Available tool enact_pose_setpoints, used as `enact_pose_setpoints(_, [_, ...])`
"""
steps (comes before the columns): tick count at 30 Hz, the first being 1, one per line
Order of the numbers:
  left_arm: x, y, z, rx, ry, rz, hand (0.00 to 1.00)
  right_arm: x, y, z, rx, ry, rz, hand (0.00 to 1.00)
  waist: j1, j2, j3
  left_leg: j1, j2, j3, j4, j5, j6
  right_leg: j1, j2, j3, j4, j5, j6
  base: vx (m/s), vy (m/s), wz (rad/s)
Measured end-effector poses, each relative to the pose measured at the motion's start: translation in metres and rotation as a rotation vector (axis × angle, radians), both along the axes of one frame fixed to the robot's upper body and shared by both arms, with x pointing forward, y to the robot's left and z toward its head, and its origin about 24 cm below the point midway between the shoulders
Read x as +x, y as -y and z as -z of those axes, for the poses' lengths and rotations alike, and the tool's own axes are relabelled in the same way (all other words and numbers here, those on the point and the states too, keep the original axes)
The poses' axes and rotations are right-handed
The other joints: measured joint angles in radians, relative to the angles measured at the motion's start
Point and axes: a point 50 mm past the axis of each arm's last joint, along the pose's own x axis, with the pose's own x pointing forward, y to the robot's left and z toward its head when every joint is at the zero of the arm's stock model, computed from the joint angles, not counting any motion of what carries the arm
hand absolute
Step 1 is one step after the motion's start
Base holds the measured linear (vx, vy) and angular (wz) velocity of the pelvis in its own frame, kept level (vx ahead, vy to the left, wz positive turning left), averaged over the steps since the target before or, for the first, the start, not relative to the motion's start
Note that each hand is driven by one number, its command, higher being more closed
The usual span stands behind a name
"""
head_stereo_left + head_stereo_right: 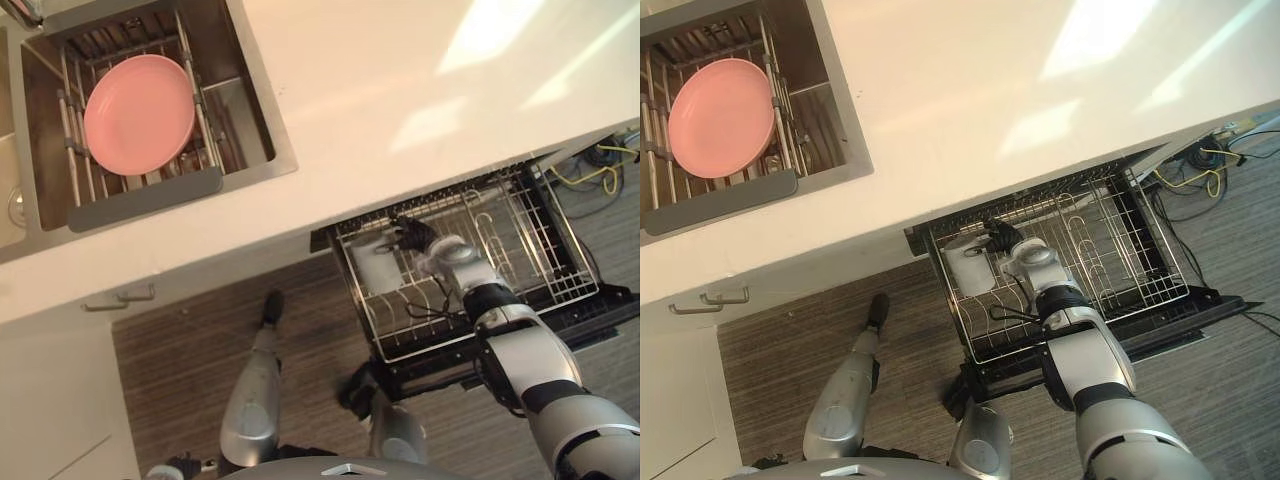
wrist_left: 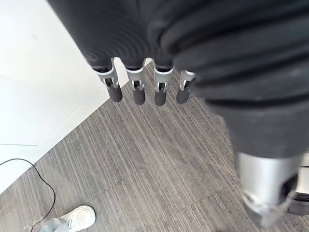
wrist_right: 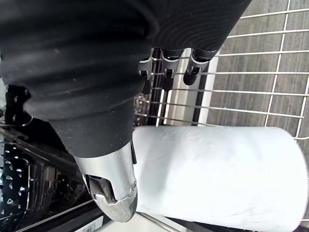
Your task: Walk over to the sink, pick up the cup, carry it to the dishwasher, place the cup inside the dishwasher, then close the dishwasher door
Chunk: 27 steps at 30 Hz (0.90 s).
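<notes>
A white cup lies in the far-left part of the pulled-out wire dishwasher rack. In the right wrist view the cup rests on the wires just beside the thumb. My right hand reaches into the rack right next to the cup, fingers relaxed and not wrapped round it. My left hand hangs low over the floor in front of the cabinets, and its fingers point straight down, holding nothing.
The dishwasher door lies open, low and flat, under the rack. A pink plate sits on a drying rack in the sink at the far left. The white counter overhangs the rack. A person's shoe stands on the floor.
</notes>
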Motion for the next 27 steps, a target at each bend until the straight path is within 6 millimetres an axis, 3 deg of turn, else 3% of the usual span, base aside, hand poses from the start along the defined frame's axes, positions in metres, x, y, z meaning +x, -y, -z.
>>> enact_pose_setpoints(9, [0.002,0.001,0.000,0.003,0.012,0.010,0.00,0.002,-0.006,-0.002,-0.008,0.041,0.008,0.00,-0.010,-0.011,0.006,0.039,0.004,0.007,-0.001,0.002,-0.008,0.037,0.002,0.007,0.004,-0.005,-0.002,-0.04,-0.052,0.00])
enact_pose_setpoints(14, [0.004,0.001,-0.001,0.003,0.041,0.016,0.00,-0.006,-0.004,-0.002,-0.117,0.159,0.024,0.00,-0.029,-0.025,0.002,0.075,0.030,0.130,-0.001,-0.014,0.002,0.076,0.005,0.019,-0.025,0.000,0.005,-0.06,-0.024,-0.07])
enact_pose_setpoints(16, [0.004,0.000,-0.001,0.015,0.043,0.014,0.00,-0.017,-0.006,0.009,-0.113,0.172,0.033,0.00,-0.032,-0.043,-0.016,0.089,0.027,0.157,0.000,-0.008,0.019,0.081,0.004,0.042,-0.041,0.007,0.011,0.06,-0.018,-0.23])
enact_pose_setpoints(17, [0.003,0.000,-0.001,0.022,0.040,0.011,0.00,-0.027,-0.012,0.019,-0.052,0.189,0.055,0.00,-0.052,-0.061,-0.032,0.105,0.022,0.172,0.005,-0.009,0.022,0.098,0.006,0.061,-0.062,0.021,0.016,0.13,-0.015,-0.19])
enact_pose_setpoints(21, [0.003,-0.001,-0.001,0.043,0.051,-0.009,0.00,-0.068,-0.026,0.045,0.145,0.211,0.148,0.00,-0.103,-0.088,-0.103,0.170,0.006,0.235,0.005,-0.015,0.025,0.174,0.009,0.120,-0.142,0.043,0.028,0.11,-0.009,-0.23])
enact_pose_setpoints(23, [-0.003,-0.001,0.000,0.051,0.030,-0.030,0.00,-0.084,-0.029,0.052,0.232,0.214,0.179,0.00,-0.122,-0.086,-0.137,0.195,0.007,0.255,0.005,-0.020,0.026,0.197,0.012,0.131,-0.161,0.048,0.030,0.03,-0.033,-0.24])
enact_pose_setpoints(25, [-0.015,0.002,0.002,0.051,-0.006,-0.080,0.00,-0.110,-0.023,0.054,0.385,0.247,0.266,0.00,-0.163,-0.067,-0.180,0.218,0.013,0.292,-0.001,-0.026,0.034,0.222,0.018,0.121,-0.172,0.048,0.029,-0.05,-0.036,-0.05])
enact_pose_setpoints(27, [-0.020,0.005,0.004,0.044,-0.027,-0.109,0.00,-0.129,-0.009,0.052,0.496,0.290,0.366,0.00,-0.196,-0.048,-0.211,0.221,0.029,0.413,-0.002,-0.081,0.053,0.248,0.017,0.084,-0.191,0.052,0.030,-0.07,0.023,0.40])
